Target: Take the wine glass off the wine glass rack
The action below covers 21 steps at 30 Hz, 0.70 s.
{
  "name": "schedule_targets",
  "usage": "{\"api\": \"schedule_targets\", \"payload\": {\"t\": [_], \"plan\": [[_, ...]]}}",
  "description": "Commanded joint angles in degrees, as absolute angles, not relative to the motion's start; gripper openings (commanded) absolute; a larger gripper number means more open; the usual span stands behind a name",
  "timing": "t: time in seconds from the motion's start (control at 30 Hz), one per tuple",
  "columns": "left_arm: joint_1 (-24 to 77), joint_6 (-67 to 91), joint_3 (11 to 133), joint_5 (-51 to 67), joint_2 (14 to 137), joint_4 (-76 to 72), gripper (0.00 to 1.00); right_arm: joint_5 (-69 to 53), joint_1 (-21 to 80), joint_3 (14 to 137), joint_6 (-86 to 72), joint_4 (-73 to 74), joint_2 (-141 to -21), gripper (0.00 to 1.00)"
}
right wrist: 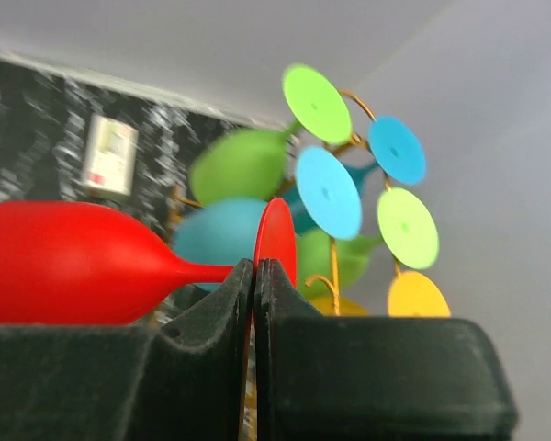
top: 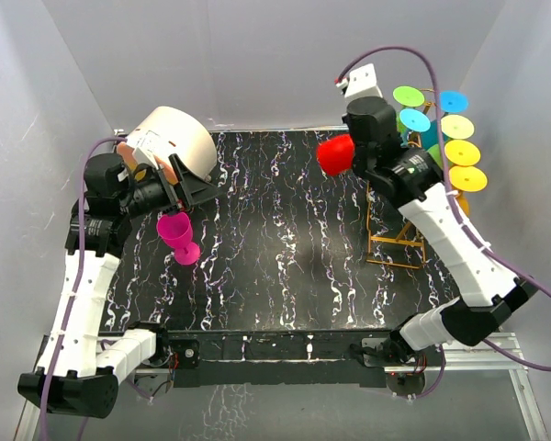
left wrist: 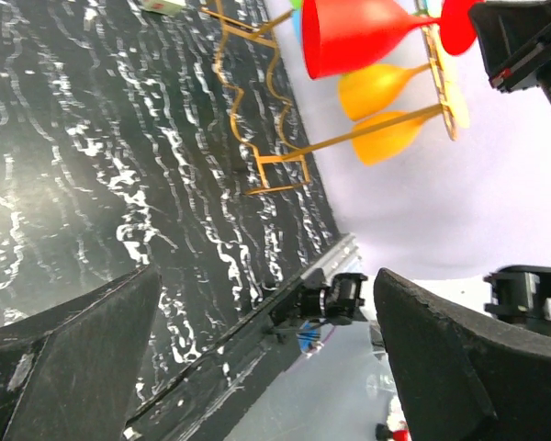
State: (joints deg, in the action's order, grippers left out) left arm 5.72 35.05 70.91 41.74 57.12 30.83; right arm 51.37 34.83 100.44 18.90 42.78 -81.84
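My right gripper [top: 356, 154] [right wrist: 254, 268] is shut on the thin foot disc of a red wine glass [top: 334, 154] [right wrist: 69, 265] [left wrist: 354, 35]. The glass hangs on its side above the table, bowl pointing left. It is just left of the wine glass rack [top: 393, 241] [left wrist: 257, 87] [right wrist: 334, 274], a thin gold wire frame at the table's right edge. Several green, blue and yellow glasses [top: 445, 129] [right wrist: 326, 193] hang on the rack. My left gripper [top: 176, 191] [left wrist: 266, 294] stands open at the far left with nothing between its fingers.
A pink glass [top: 178, 235] stands upright on the black marbled table [top: 285, 248], just below my left gripper. A round cream-and-orange drum [top: 173, 138] lies at the back left. White walls close in the back and both sides.
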Motion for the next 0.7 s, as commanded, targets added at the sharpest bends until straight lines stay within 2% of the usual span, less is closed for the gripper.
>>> {"api": "schedule_targets", "payload": {"t": [0.0,0.17,0.33,0.43,0.67], "plan": [[5.45,46.67,66.49,53.41,55.08,14.40,0.99,33.47,35.24,108.21,5.76,45.93,-78.29,0.00],[5.67,62.96,59.82,60.61,53.49,-11.63,0.96,12.50,35.24,103.30,-8.44,39.36,-72.47,0.00],[6.02,76.64,55.56,61.96,53.71,-31.36,0.77,0.36,35.24,96.61,-20.56,28.71,-69.11,0.00],[6.03,80.34,53.94,61.22,53.63,-35.89,0.70,-3.20,35.24,94.41,-24.36,25.16,-67.82,0.00],[6.00,82.35,52.25,58.85,53.72,-37.06,0.66,-9.41,35.24,91.08,-27.38,21.45,-66.83,0.00]]}}
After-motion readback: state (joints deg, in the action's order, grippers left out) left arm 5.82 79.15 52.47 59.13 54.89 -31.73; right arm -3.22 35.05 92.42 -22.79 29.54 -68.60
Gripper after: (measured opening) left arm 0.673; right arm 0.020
